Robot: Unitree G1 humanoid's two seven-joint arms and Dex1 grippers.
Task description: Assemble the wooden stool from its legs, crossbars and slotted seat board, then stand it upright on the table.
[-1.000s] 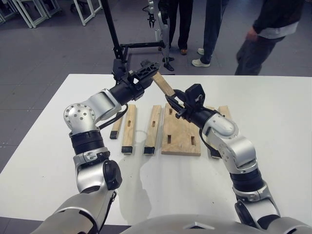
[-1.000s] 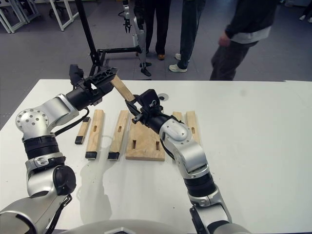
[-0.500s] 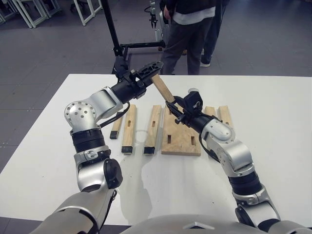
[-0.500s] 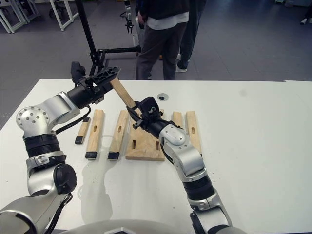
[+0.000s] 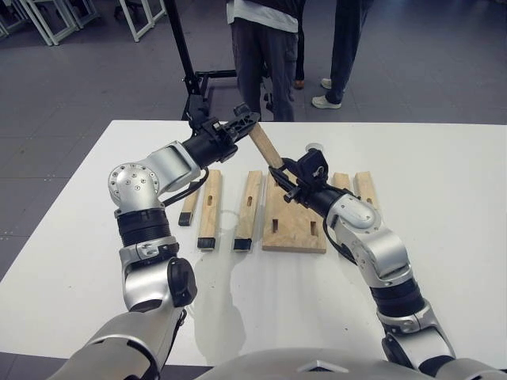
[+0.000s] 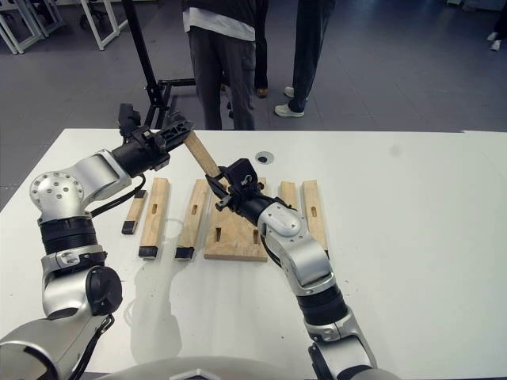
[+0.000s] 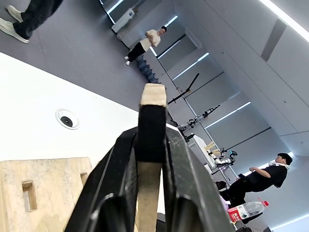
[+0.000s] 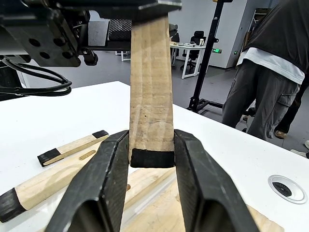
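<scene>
A short wooden crossbar with black-capped ends hangs tilted over the far edge of the slotted seat board (image 5: 295, 223). My left gripper (image 5: 239, 123) is shut on its upper end (image 7: 150, 140). My right gripper (image 5: 285, 176) is shut on its lower end (image 8: 150, 145). The seat board lies flat on the white table (image 5: 444, 237). Two legs (image 5: 209, 207) (image 5: 248, 209) lie side by side left of the board, and a short crossbar (image 5: 189, 207) lies to the left of them. Two wooden pieces (image 5: 364, 188) (image 5: 341, 180) lie right of the board, partly behind my right arm.
A round cable hole (image 6: 265, 157) sits in the table behind the board. A black metal stand (image 5: 190, 71) rises past the far edge. The table's near half and right side are bare.
The crossbar's upper end and my left gripper have shifted slightly; both grippers keep their hold on the crossbar. People behind the table have walked to the left.
</scene>
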